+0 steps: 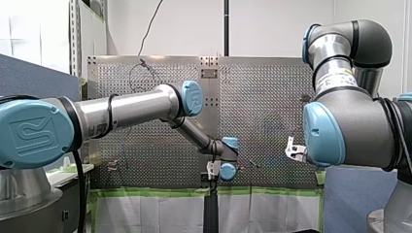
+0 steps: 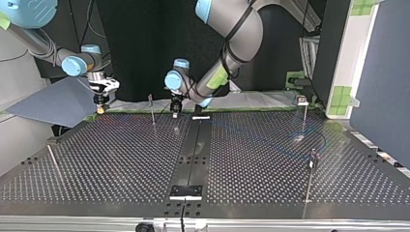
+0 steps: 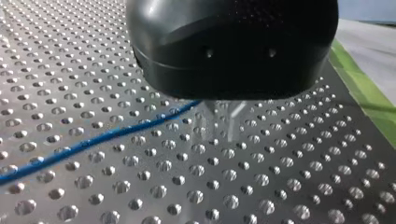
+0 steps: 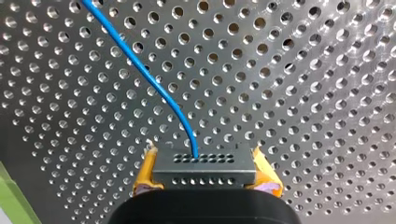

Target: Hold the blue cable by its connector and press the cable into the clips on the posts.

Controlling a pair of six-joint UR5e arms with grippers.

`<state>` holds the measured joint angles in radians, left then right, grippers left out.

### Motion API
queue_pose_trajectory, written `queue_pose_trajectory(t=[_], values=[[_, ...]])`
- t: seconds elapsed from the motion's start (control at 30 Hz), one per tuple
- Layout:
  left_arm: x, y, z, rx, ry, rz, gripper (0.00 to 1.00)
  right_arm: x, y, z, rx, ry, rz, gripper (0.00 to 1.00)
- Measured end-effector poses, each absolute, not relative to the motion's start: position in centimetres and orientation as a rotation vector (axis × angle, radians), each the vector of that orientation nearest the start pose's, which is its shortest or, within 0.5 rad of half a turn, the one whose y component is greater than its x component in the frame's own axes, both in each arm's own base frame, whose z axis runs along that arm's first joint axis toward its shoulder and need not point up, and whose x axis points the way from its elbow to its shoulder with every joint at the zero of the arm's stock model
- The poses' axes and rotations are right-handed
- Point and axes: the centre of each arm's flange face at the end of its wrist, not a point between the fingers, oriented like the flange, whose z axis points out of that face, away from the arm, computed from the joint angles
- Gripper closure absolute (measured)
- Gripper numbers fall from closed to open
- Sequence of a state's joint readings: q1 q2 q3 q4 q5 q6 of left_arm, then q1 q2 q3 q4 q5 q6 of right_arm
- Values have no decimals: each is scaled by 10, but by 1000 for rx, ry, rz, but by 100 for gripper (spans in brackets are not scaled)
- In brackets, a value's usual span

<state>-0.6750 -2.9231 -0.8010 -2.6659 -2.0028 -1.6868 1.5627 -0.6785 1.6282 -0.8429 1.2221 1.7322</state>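
Observation:
The blue cable (image 4: 144,74) leaves a black connector block (image 4: 204,170), and my right gripper (image 4: 203,161) is shut on that block with its yellow pads, just above the perforated plate. In the top view my right gripper (image 2: 100,107) hangs at the far left edge of the table. My left gripper (image 3: 222,119), black-bodied, hovers low over the plate with the blue cable (image 3: 93,140) running up to its tip. It is blurred there, so its state is unclear. In the top view my left gripper (image 2: 175,110) is near the far edge, beside a thin post (image 2: 151,108).
More thin posts stand on the perforated table (image 2: 121,159): one at the far right (image 2: 304,113), one at the near right (image 2: 312,169) and one at the near left (image 2: 53,159). A small black block (image 2: 186,191) sits at the near middle. Green tape edges the far side.

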Motion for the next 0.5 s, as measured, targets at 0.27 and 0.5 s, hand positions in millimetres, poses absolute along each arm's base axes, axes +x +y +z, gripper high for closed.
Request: queue_pose_trajectory(t=[0.27, 0.5], values=[[571, -594, -60, 168, 1660, -328, 0, 163, -642, 0, 1470, -1276, 1532, 100], [546, -593, -72, 268, 1717, -292, 0, 164, -641, -1, 1474, -1283, 1543, 100]])
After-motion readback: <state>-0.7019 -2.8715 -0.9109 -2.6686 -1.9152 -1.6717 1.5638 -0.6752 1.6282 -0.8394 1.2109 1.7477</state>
